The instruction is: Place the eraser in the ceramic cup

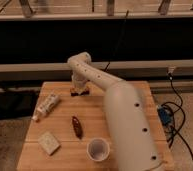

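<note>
One eraser [80, 92], seemingly beneath gripper [79, 84]

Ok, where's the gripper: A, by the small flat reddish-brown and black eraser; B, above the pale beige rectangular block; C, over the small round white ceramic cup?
A: the gripper sits at the eraser on the wooden table's far side, well away from the cup near the front edge.

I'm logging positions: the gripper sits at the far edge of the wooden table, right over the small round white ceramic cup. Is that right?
No. The gripper is at the far edge of the wooden table, but over the dark reddish-brown eraser; the camera view shows the white ceramic cup near the front edge.
</note>
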